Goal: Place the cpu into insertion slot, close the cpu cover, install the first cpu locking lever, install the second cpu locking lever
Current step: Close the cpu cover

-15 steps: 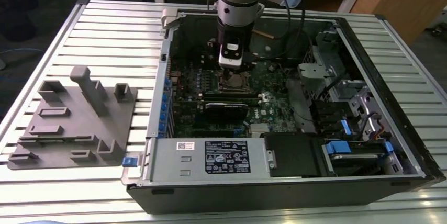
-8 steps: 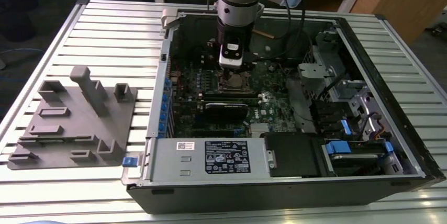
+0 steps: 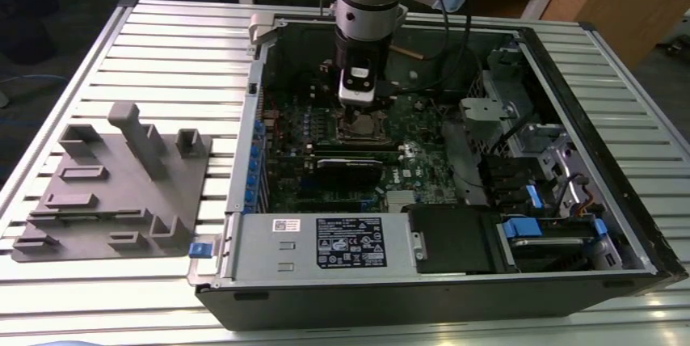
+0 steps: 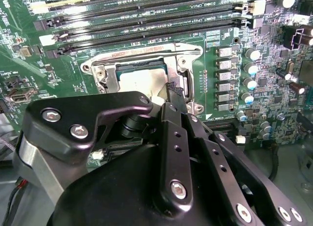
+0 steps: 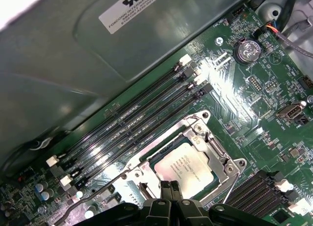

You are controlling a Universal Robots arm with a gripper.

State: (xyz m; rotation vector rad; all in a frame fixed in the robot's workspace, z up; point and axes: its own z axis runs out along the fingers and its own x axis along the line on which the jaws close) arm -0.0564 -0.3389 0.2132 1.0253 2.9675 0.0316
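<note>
The small square cpu with a silver-grey metal top (image 5: 183, 163) lies seated in the square, dark-centred insertion slot (image 5: 155, 162). The thin silvery metal cpu cover (image 5: 224, 171) lies flat over that slot, framing the chip. The black gripper (image 5: 170, 186) hangs just above the slot's edge, its fingers (image 4: 174, 91) pressed together on nothing.

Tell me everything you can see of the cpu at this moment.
The cpu is a flat square chip with a silver-grey metal top carrying small print. It lies level in the insertion slot, framed by the silvery cpu cover. The gripper, shut, has its tips at one edge of the chip; contact cannot be told.
</note>
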